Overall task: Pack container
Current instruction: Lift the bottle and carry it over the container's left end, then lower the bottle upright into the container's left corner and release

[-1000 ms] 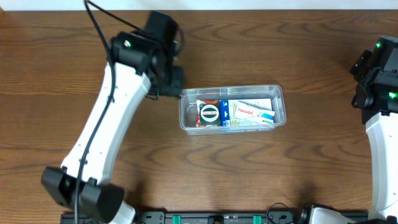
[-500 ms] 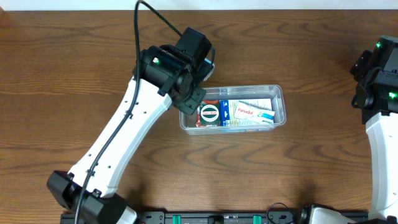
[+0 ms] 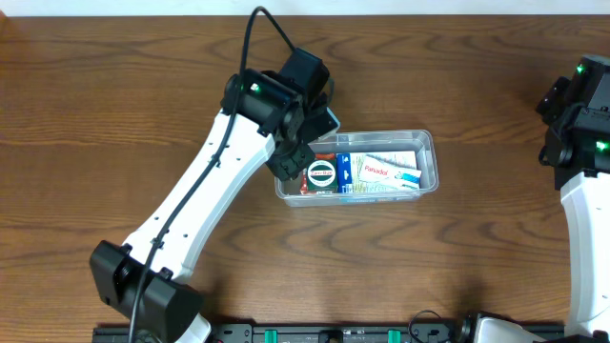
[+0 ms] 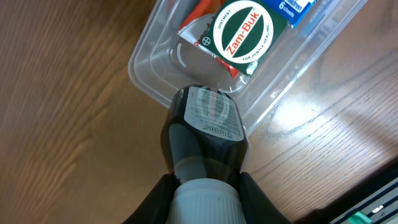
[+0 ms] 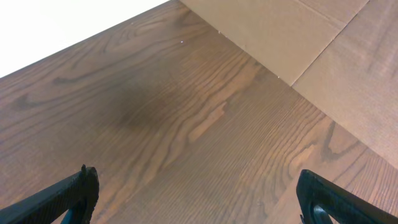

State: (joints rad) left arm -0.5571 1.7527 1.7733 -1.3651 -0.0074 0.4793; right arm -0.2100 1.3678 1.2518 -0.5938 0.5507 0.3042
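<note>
The left arm (image 3: 191,205) stretches diagonally from its base at the front left toward the middle. Its wrist is bent downward, and the left gripper (image 4: 205,190) has its jaws clamped on a dark bottle (image 4: 206,121). The right arm (image 3: 583,205) stands at the far right, and the right gripper (image 5: 199,196) holds its jaws spread wide.

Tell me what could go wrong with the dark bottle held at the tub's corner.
1. The bottle, clamped in the left gripper, hangs over the rim of the container; lowered here it may strike the rim and shove the tub.
2. The Zam-Buk box leaves only a narrow bare end, so the bottle may land on it.
</note>
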